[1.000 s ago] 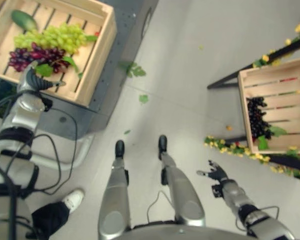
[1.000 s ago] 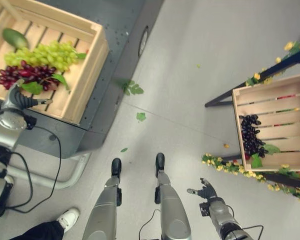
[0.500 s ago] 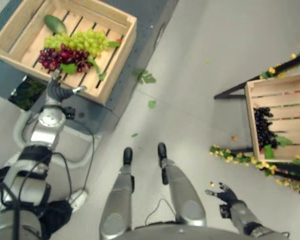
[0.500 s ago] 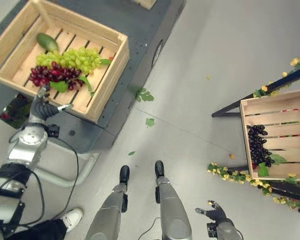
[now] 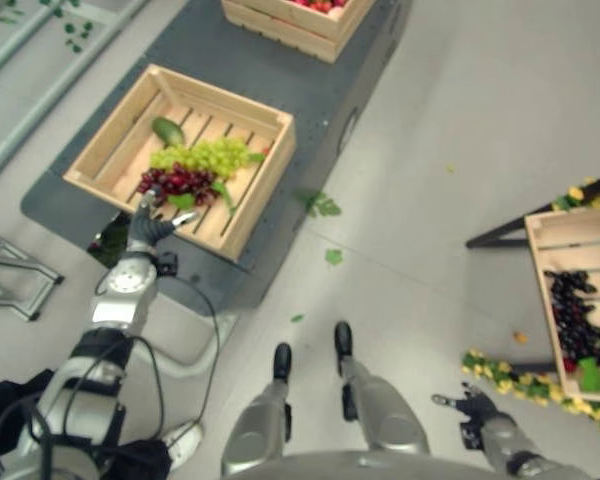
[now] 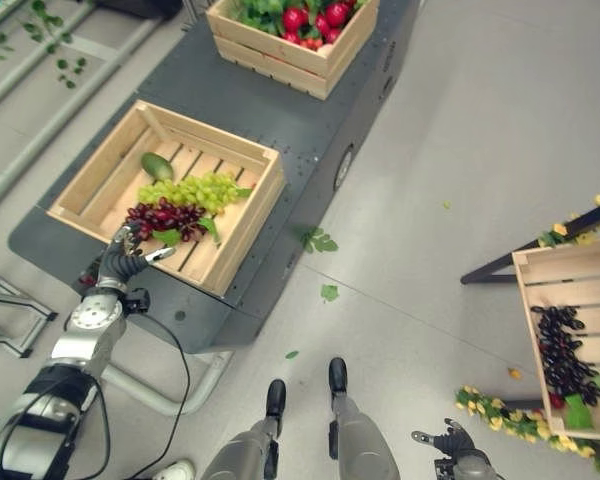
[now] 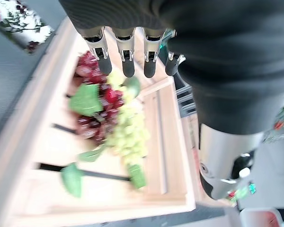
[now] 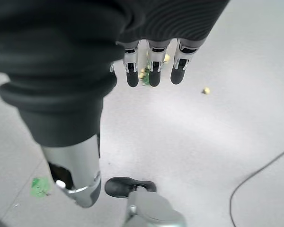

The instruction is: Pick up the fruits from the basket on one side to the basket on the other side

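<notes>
My right hand [image 5: 475, 407] hangs low over the floor, fingers relaxed, empty. My left hand [image 6: 125, 262] hovers at the near rim of the left crate [image 6: 240, 215], fingers straight, holding nothing. Just past it lies the red grape bunch [image 6: 158, 215], touching the green grape bunch [image 6: 195, 190], with a green mango-like fruit [image 6: 156, 166] beyond. Grapes look soft and easily shed; I'd cradle the bunch from below near its stem. The right crate [image 6: 528, 300], well apart, already holds dark grapes [image 6: 560, 355].
</notes>
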